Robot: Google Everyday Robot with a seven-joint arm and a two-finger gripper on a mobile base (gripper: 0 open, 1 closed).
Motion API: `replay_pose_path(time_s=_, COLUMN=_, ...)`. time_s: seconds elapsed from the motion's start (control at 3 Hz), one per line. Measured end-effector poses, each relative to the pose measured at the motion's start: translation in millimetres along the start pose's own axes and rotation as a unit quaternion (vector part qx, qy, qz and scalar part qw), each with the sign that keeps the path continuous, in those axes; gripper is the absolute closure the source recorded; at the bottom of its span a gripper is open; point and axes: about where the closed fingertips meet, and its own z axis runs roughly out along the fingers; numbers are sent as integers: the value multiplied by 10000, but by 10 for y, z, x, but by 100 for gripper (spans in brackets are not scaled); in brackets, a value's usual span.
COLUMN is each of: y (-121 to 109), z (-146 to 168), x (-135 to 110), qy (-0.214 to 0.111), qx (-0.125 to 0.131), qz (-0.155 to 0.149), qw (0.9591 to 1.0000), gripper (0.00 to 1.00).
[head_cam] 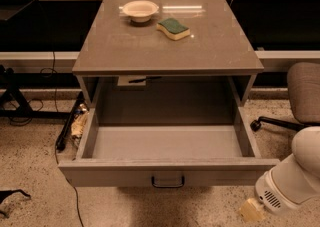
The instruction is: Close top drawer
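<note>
The top drawer (pixel 167 172) is pulled far out of the grey cabinet (pixel 167 46). Its deep grey box has a pale block and a thin black object at the back left inside. The small black loop handle (pixel 167 181) sits at the centre of its front panel. My gripper (pixel 251 210) is at the bottom right on the white arm (pixel 292 178). It sits below and to the right of the drawer's front right corner, apart from the panel. Its white body and pale tip show.
A cream bowl (pixel 140 10) and a green and yellow sponge (pixel 173 28) lie on the cabinet top. A grey office chair (pixel 304 93) stands at the right. Cables and a black stand (pixel 20 106) lie on the speckled floor at the left.
</note>
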Motion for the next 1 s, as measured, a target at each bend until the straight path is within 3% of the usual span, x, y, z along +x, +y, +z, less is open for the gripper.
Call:
replay_pose_path(time_s=0.33, y=-67, z=109, x=-152, qy=-181, qx=-92, qz=-103, qw=9997, gripper=100)
replay_pose_path(time_s=0.67, y=-286, z=222, x=-509, qy=-724, qx=-57, qz=-240, qw=9971, gripper=100)
replay_pose_path(time_s=1.0, y=-443, z=201, x=-821, qy=-1335, qx=42, qz=-310, qw=9906, gripper=100)
